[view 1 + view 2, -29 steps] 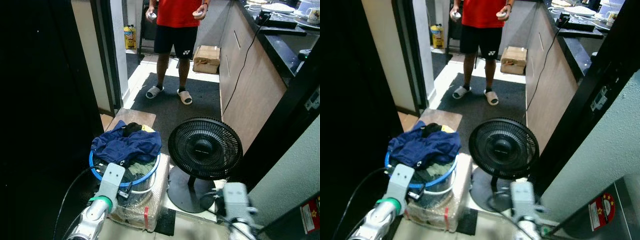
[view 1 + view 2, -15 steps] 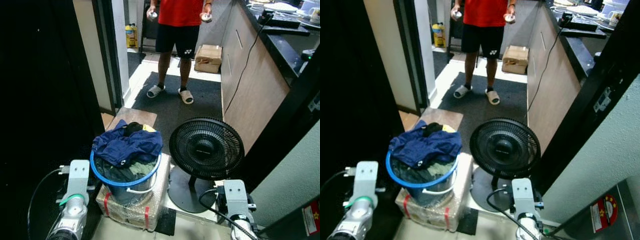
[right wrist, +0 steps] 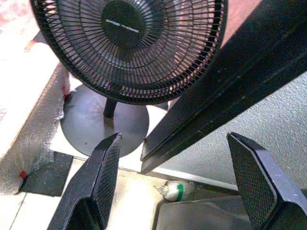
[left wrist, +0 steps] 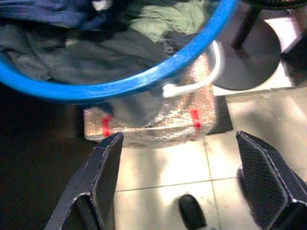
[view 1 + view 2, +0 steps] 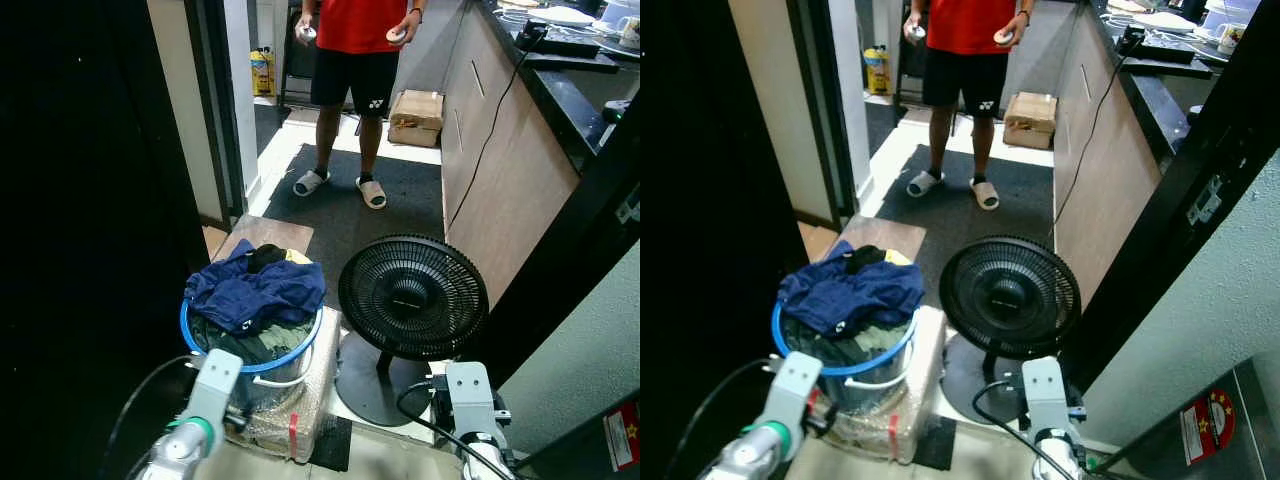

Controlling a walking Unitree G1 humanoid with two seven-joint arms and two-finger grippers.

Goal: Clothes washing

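So, from the head cameras: a blue-rimmed laundry bucket (image 5: 250, 340) sits on a bubble-wrapped box (image 5: 290, 400) with red tape, right on the tiled floor (image 5: 380, 455) in a narrow doorway. It's stuffed with clothes, a navy blue garment (image 5: 255, 290) heaped on top with greenish stuff under it. Just beside it, on the robot's right, stands a black floor fan (image 5: 412, 298) on a round base. The left arm reaches up toward the near side of the bucket, and the right arm sits low near the fan's base. Further back a person (image 5: 352, 60) in a red shirt, black shorts and slides stands on a dark mat, holding something in each hand, with a cardboard box (image 5: 414, 117) by the cabinets and a dark bench (image 5: 560, 85) running along the right.

Left wrist view: the left claw (image 4: 192, 172) is spread wide open, nothing between the fingers (image 4: 103, 167), hanging over floor tiles just in front of the wrapped box, the bucket's blue rim and white handle (image 4: 201, 72) just past it.

Right wrist view: the right claw (image 3: 177, 177) is wide open too, empty, pointing at the fan and a dark door frame edge (image 3: 240, 81).
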